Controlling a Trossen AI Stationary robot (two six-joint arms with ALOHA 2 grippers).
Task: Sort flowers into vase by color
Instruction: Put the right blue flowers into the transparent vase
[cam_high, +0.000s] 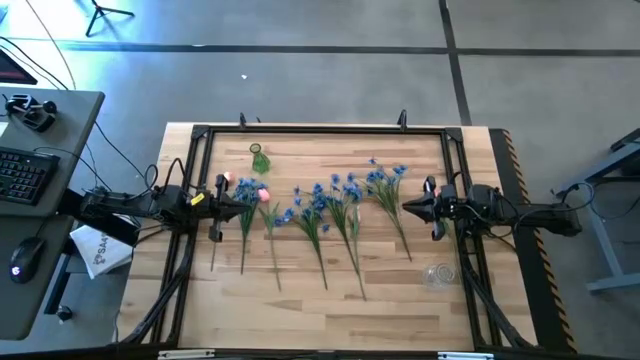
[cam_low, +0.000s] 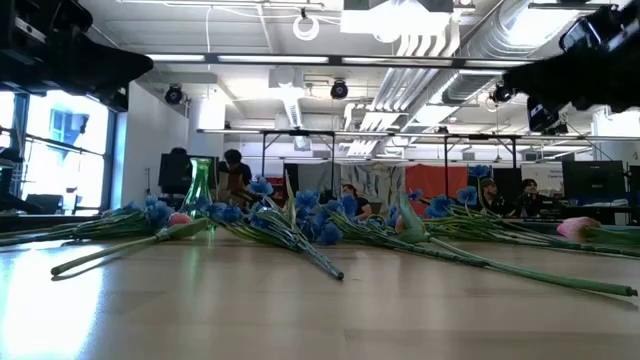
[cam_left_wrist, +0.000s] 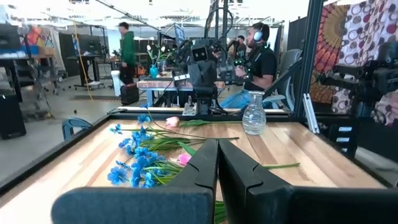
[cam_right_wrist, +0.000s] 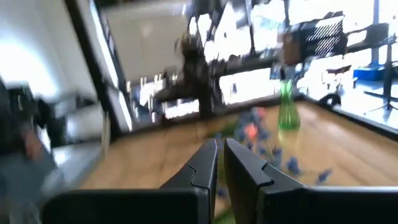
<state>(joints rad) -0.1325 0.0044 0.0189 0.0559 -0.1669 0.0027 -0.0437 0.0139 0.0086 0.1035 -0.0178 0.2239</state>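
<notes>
Wooden table (cam_high: 300, 310) holds the closed left gripper (cam_high: 243, 197), empty, then three pink tulips (cam_high: 262, 194) and four blue sprays (cam_high: 345, 190) side by side, blossoms far, stems near, then the closed, empty right gripper (cam_high: 407, 207).

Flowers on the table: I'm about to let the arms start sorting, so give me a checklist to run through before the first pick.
1. Flowers reachable: ok. Blue sprays and pink tulips lie in a row between the arms.
2. Green vase upright: ok, at the table's far side.
3. Clear vase upright: ok, near the right arm.
4. Left gripper empty: ok, fingers shut on nothing, beside the tulips.
5. Right gripper empty: ok, fingers shut, beside the blue sprays.
6. Stems untangled: cannot tell; some blue sprays overlap.
</notes>
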